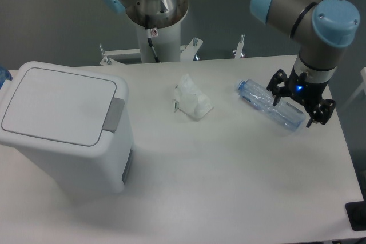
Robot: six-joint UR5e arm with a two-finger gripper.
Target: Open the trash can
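The trash can (68, 141) is a large white boxy bin at the left of the table. Its flat lid (57, 106) lies shut, with the grey push-button tab (113, 114) on the rim facing right. My gripper (300, 100) is far off at the right side of the table, pointing down with its two black fingers (278, 84) spread open and empty. It hovers over a clear plastic bottle (257, 96) that lies on its side on the table.
A crumpled white wrapper (191, 101) lies mid-table between the bin and the bottle. The arm's white pedestal (155, 38) stands at the table's back edge. A black object (357, 216) sits at the front right corner.
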